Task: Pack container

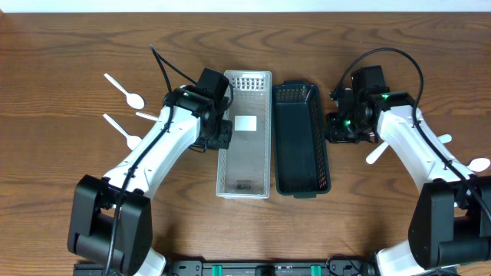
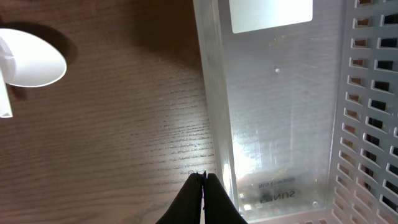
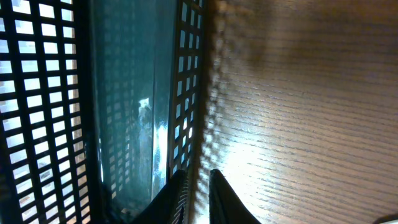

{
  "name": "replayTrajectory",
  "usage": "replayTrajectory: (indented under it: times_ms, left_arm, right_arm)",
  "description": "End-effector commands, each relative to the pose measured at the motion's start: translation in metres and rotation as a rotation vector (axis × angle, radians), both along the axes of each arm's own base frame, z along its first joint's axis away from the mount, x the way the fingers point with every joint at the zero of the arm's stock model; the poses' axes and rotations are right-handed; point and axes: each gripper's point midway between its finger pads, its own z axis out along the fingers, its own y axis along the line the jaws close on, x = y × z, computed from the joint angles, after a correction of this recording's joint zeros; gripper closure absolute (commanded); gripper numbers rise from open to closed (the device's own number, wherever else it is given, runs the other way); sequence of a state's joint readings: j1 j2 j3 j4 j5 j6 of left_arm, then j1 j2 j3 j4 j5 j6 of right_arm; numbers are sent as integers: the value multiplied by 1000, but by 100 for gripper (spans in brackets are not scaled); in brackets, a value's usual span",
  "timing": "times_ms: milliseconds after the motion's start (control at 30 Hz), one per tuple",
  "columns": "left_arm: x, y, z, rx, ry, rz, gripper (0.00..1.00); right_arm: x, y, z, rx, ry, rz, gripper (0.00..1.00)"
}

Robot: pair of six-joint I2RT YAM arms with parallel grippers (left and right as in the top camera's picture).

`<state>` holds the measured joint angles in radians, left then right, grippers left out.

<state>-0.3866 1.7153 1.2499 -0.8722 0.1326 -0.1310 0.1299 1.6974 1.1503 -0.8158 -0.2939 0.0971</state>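
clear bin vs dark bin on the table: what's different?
Colour: the clear bin is see-through with white lattice walls; the dark bin is opaque and near black.
Label: the clear bin has a white label on its floor; none shows in the dark bin.
Place: the clear bin lies on the left arm's side, the dark bin on the right arm's.
Shared: both are long, lattice-walled and empty, lying side by side lengthwise.

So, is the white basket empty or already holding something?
Empty. The white basket shows only a label on its bare floor in the overhead and left wrist views; the spoons lie outside it on the table.
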Motion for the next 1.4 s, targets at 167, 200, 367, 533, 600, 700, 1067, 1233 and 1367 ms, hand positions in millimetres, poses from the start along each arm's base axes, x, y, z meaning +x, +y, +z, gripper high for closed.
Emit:
replayTrajectory:
  times_ms: [167, 200, 367, 533, 600, 700, 1067, 1233, 1367]
  left_arm:
    - [-3, -10, 2, -21, 9, -20, 94]
    - [-4, -14, 2, -32, 14, -28, 94]
    - [-6, -18, 3, -38, 13, -41, 94]
    - [-5, -17, 3, -30, 7, -47, 94]
    - [-1, -8, 2, 21, -14, -38, 94]
    - [6, 6, 4, 103, -57, -24, 88]
    - [23, 40, 61, 169, -263, 60, 18]
    - [19, 60, 96, 135, -348, 131, 1]
    - [10, 73, 118, 123, -391, 167, 2]
  right_arm:
    - [4, 7, 5, 21, -16, 22, 84]
    - [4, 7, 5, 21, -16, 22, 84]
    - [4, 7, 5, 21, -16, 22, 84]
    - [5, 7, 5, 21, -17, 21, 82]
    - [5, 7, 5, 20, -18, 21, 79]
    - [7, 1, 4, -10, -21, 3, 64]
    - [29, -51, 24, -216, -74, -205, 17]
    - [39, -99, 63, -340, -106, -429, 1]
    - [38, -128, 85, -352, -101, -578, 1]
